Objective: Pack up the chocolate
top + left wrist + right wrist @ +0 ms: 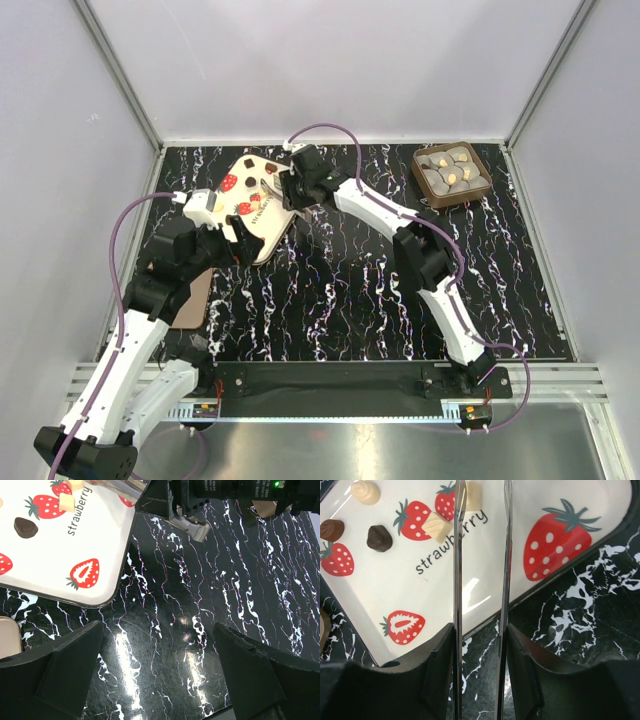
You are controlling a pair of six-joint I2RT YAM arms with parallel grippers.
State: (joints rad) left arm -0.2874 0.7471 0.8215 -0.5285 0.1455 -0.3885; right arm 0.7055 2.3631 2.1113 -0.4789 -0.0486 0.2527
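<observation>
Your left gripper (157, 630) gapes, empty. Your right gripper (480, 630) pinches one pair of tongs (458, 555) over one tray (385, 595). One tray (424, 181) holds chocolate (452, 172).

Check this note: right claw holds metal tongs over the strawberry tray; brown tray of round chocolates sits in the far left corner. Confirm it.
Wrong on one point: the brown tray of round chocolates sits in the far right corner, as the top view shows. The right claw does hold metal tongs over the strawberry tray.
</observation>
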